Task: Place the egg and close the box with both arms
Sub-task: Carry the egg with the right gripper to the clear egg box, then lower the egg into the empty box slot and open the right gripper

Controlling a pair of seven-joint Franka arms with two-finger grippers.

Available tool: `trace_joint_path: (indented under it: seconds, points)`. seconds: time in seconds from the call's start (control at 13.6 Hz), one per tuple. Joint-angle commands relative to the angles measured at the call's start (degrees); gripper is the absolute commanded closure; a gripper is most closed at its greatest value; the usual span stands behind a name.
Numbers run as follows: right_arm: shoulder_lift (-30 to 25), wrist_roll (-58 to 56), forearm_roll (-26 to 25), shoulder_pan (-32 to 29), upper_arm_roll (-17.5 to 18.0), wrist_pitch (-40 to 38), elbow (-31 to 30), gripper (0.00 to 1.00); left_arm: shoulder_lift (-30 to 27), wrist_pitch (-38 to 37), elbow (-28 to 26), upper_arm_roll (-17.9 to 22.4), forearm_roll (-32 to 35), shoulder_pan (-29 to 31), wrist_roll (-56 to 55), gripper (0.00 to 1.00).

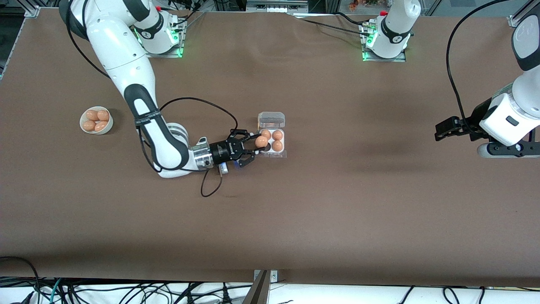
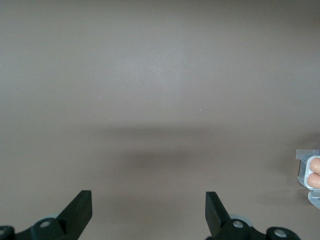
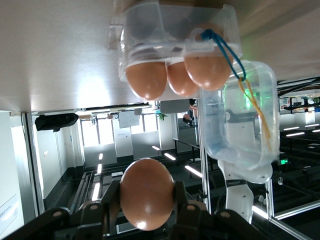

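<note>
STEP: placing egg | RIGHT: I have the right tool (image 1: pixel 255 148) clenched on the egg (image 1: pixel 262 141), over the open box (image 1: pixel 272 141) at its one empty cell; three cells filled, lid (image 1: pixel 271 119) up | LEFT: left tool (image 1: pixel 438 134) released, waiting toward its end of the tabletop (image 1: pixel 337 202) | NEXT: I judge lower, seat egg, release, then shut lid.
</note>
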Motion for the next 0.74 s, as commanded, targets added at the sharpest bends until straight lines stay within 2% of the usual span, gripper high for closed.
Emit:
trace_joint_path:
  seconds: [0.0,0.29,0.66]
  points:
    - [0.43,-0.88,-0.39,1.21,-0.05,2.22,0.72,0.70,-0.06,-0.65,0.63,-0.25,-0.13,0.20,-0.56,0.00]
    - [0.87,-2.20,-4.61,1.83,-0.05,4.34,0.72,0.68,0.03,-0.65,0.63,-0.25,-0.04,0.20,-0.56,0.00]
    - [2.45,-5.72,-4.70,2.18,-0.05,6.27,0.72,0.68,0.12,-0.65,0.54,-0.34,-0.13,0.29,-0.65,0.00]
